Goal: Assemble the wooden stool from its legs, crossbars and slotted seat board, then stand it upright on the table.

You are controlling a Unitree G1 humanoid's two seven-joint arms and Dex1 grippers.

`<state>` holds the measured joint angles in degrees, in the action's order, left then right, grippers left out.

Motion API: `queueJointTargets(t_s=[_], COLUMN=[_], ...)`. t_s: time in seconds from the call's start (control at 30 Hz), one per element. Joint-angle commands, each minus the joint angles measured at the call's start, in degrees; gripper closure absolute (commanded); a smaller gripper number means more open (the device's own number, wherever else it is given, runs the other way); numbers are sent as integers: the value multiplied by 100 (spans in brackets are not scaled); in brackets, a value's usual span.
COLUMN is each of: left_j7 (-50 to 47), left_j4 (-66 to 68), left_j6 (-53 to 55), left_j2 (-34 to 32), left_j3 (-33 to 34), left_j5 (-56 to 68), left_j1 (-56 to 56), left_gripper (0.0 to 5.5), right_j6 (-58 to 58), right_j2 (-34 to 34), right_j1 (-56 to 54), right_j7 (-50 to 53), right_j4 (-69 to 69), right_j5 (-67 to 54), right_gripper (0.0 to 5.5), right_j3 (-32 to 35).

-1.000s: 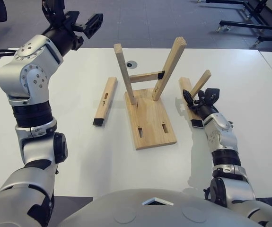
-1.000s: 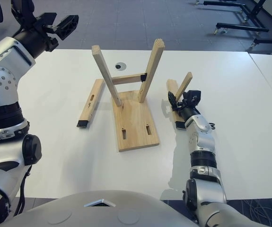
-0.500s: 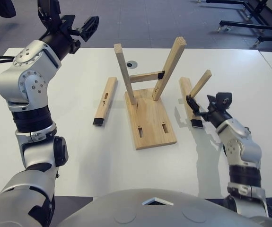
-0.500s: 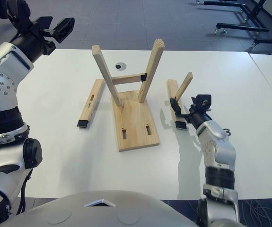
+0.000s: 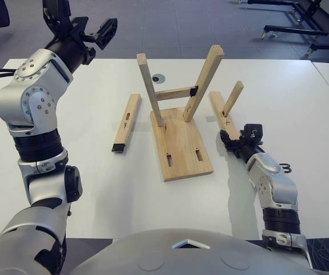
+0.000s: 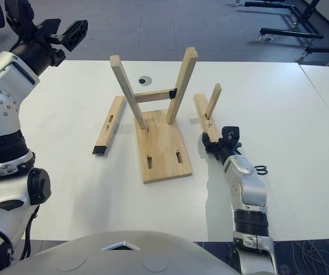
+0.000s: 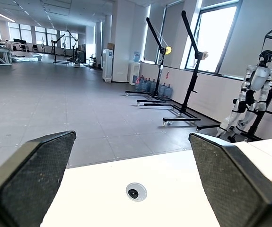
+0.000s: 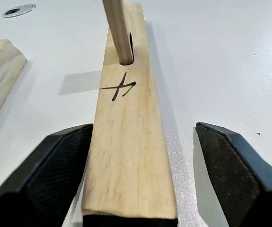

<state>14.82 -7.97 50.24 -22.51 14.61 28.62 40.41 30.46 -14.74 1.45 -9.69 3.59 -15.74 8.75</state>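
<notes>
The left arm is raised above the tabletop's [image 5: 301,103] far left corner, with the left gripper [image 5: 81,23] fingers spread wide. The right gripper [image 5: 238,140] lies low on the tabletop, fingers wide astride the near end of a loose leg [image 5: 218,112] beside the seat board [image 5: 181,146]. The right wrist view resolves a crossbar [image 8: 118,28] plugged into that leg's slot, one finger against the wood and the other clear.
</notes>
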Motion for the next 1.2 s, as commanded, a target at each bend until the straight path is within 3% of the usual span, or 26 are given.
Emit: queueJointTargets(t_s=[0.03,0.3,0.47,0.7,0.87,1.03,1.2], left_j7=[-33,-14,8,-29,111,483,799], left_j4=[-6,28,85,415,740,1003,1535], left_j6=[52,49,39,239,855,1362,1499], left_j2=[12,-12,-45,18,-49,-124,40], left_j3=[-9,-9,18,626,1265,1205,1299], left_j5=[15,13,11,547,1666,2425,3142], left_j1=[-47,-29,-6,388,1034,1469,1953], left_gripper=[112,112,112,112,112,112,112], right_j6=[-75,-628,-872,-821,-72,988,2373], right_j2=[66,94,114,-205,-1345,-2475,-2700], right_j1=[159,279,333,-138,-1543,-3552,-5344], right_j7=[-100,-270,-368,-670,-1239,-2214,-3063], right_j4=[-252,-618,-985,-1050,-910,-1037,-1529], right_j5=[105,365,265,-660,-1383,-2207,-3563], right_gripper=[215,345,345,345,345,345,345], right_j3=[-123,-324,-122,987,1570,1539,1610])
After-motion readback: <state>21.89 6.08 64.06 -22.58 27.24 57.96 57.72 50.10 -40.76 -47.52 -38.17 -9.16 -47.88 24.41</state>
